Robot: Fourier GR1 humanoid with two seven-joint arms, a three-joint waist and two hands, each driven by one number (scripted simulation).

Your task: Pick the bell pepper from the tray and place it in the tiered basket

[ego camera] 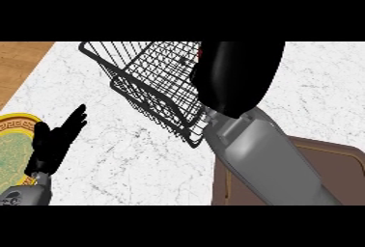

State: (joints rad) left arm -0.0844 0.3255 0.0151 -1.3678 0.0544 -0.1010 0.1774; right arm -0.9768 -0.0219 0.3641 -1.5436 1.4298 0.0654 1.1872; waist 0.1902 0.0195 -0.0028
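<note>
Forearm (271, 154) of right hand (235, 72) crosses tray (341, 166), hiding part of tiered basket (146, 72).

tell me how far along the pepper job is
Done: the tray, where visible, holds no pepper. In hand: the right hand hangs over the tiered basket, a red sliver at its edge. Left: no pepper shows in the basket; left hand rests open.

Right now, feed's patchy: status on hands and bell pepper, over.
Left hand open by yellow-rimmed plate. Right hand over black wire tiered basket. Red sliver at its edge, likely bell pepper. Right hand and forearm obstruct part of the view.
</note>
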